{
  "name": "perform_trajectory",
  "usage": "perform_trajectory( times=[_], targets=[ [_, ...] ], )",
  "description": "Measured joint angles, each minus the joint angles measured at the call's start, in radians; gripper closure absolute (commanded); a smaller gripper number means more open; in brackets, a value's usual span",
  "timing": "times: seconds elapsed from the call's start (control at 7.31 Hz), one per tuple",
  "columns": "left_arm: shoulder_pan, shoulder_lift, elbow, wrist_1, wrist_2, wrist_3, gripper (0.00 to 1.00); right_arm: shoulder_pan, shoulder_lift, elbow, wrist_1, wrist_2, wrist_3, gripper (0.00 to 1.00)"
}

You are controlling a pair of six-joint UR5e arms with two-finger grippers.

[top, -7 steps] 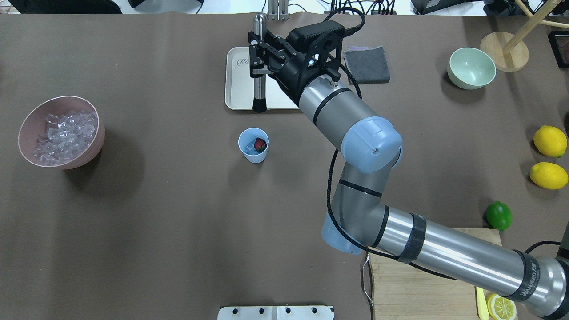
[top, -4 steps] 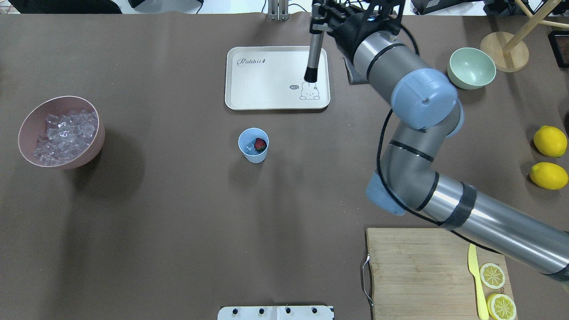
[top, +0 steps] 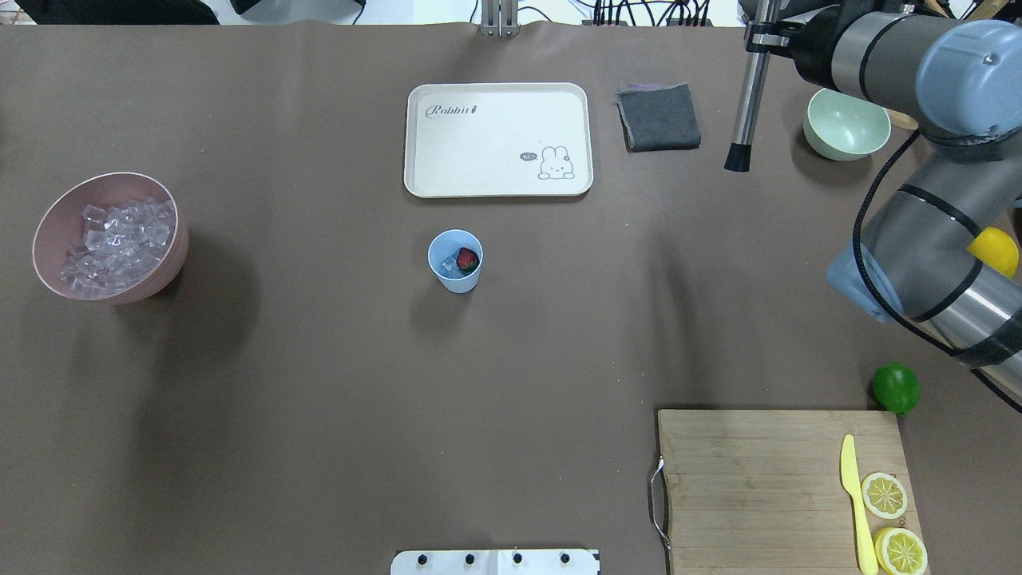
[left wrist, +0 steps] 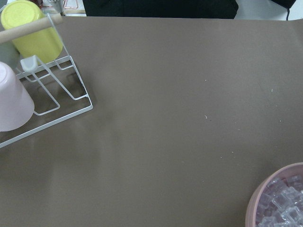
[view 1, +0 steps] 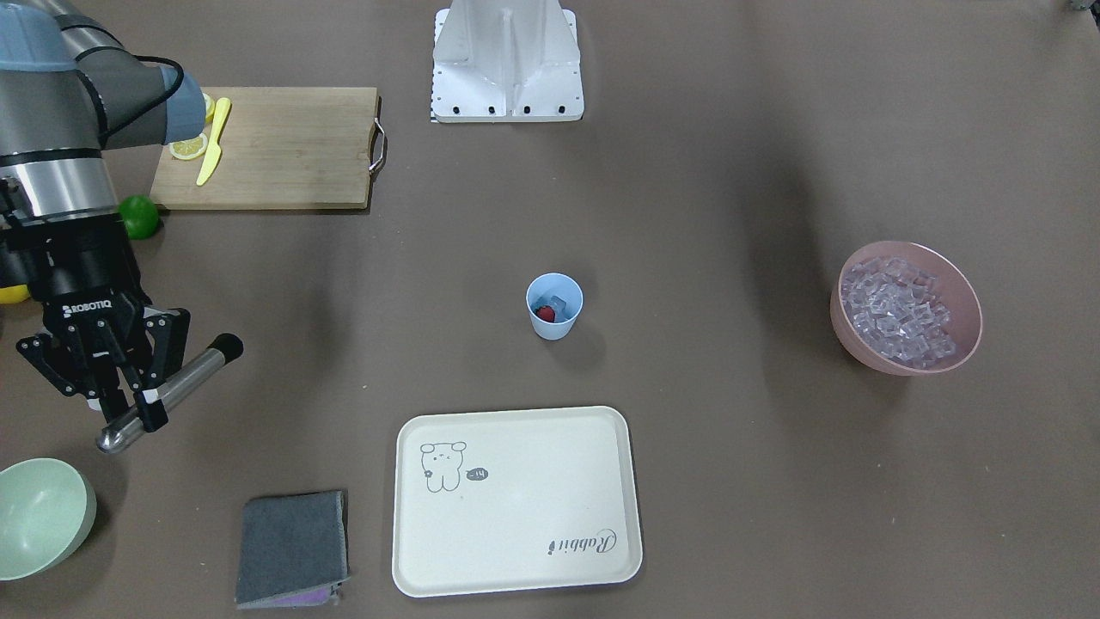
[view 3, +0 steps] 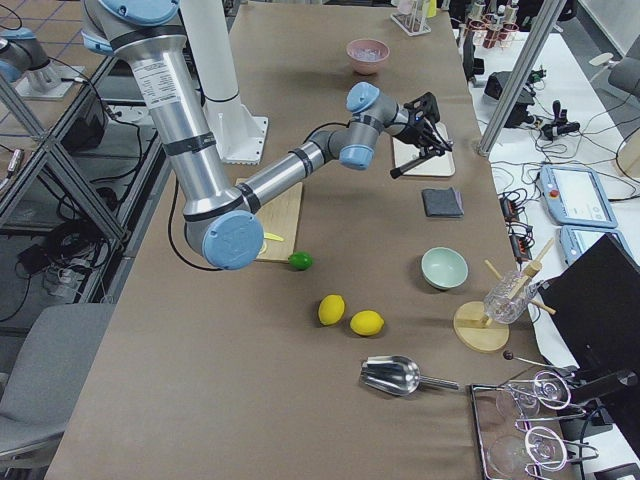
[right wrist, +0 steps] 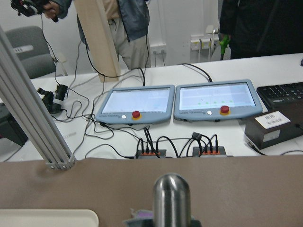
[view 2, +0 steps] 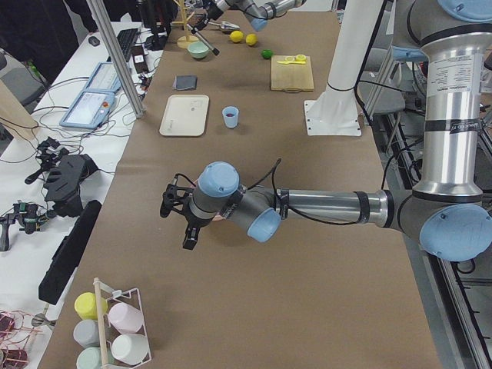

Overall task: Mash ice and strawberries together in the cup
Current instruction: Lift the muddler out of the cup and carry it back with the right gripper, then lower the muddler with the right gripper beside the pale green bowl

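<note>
Mashing is over. The right arm (top: 918, 239) is off at the far right edge of the bench (top: 319, 359), near the pale green bowl (top: 846, 124) and well apart from the cup. The right pincer (view 1: 137, 402) is clenched on a metal muddler (view 1: 185, 374) with a black tip, held in the air over bare mat. The left pincer (view 2: 177, 211) shows only in the side view, near the pink bowl (top: 48, 231) of spare cubes (top: 120, 239); it is released. Loading looks done: the light-blue cup (top: 455, 261) stands upright mid-bench, just in front of the cream tray (top: 499, 140), with the strawberry (top: 468, 259) whole inside it, touching the ice (top: 449, 269). Left to do, by judgement: put the muddler down at the right side and let go of it. The surface is a brown mat, matte, with soft shadows. Also on it are a cutting board (top: 766, 479) with lemon slices and a yellow knife, a grey cloth (top: 659, 117), a lime (top: 895, 387), and a cup rack (view 2: 111, 330) at the left end. The room has aluminium frame posts and a white side table with two control panels and cables, and people stand behind it.
</note>
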Motion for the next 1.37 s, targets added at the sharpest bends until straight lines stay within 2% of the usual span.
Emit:
perform_trajectory(
  times=[0.27,0.41,0.55,0.82,1.1,1.37],
  targets=[
    [0.004,-0.003,-0.009,-0.001,0.027,0.051,0.02,0.08,-0.056,0.021,-0.136,0.303,-0.03,1.0],
    [0.005,-0.005,-0.019,-0.001,0.035,0.061,0.02,0.101,-0.066,0.02,-0.227,0.409,-0.088,1.0],
    [0.008,-0.007,-0.03,-0.002,0.039,0.067,0.02,0.102,-0.071,0.013,-0.316,0.454,-0.153,1.0],
    [0.035,-0.016,-0.038,-0.008,0.05,0.069,0.02,0.059,-0.067,-0.047,-0.398,0.466,-0.221,1.0],
    [0.072,-0.035,-0.039,-0.01,0.083,0.069,0.02,0.011,-0.061,-0.137,-0.4,0.441,-0.245,1.0],
    [0.09,-0.051,-0.04,-0.01,0.093,0.067,0.02,-0.002,-0.062,-0.186,-0.39,0.431,-0.249,1.0]
  ],
)
